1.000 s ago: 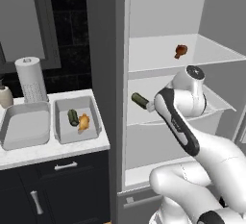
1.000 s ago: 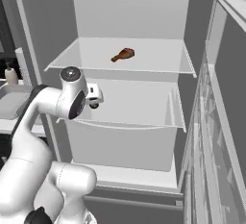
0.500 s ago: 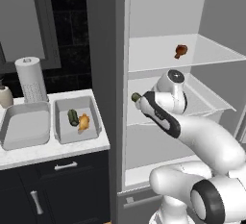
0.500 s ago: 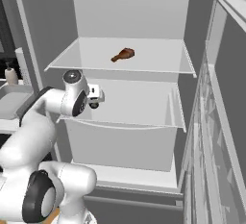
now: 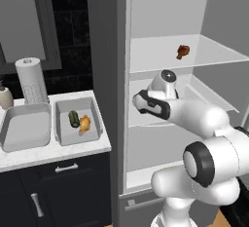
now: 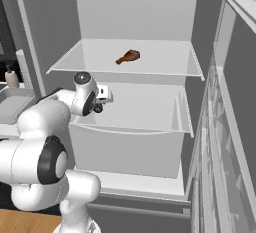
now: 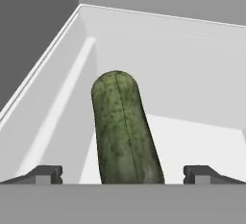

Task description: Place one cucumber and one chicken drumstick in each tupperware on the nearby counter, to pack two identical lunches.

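Reaching into the fridge's middle shelf [image 6: 150, 112], the gripper [image 7: 123, 172] has its fingers spread wide either side of a cucumber [image 7: 125, 129], seemingly not touching it. A drumstick [image 6: 128, 56] lies above; one tupperware [image 5: 78, 121] on the counter [image 5: 53, 153] is packed.

A rendered home kitchen: an open grey fridge [image 5: 194, 21] with shelves holding a drumstick [image 6: 128, 56], a marble counter [image 5: 53, 149] over navy cabinets [image 5: 58, 192], a paper-towel roll [image 5: 31, 80] and a soap bottle [image 5: 5, 97] against dark tile.
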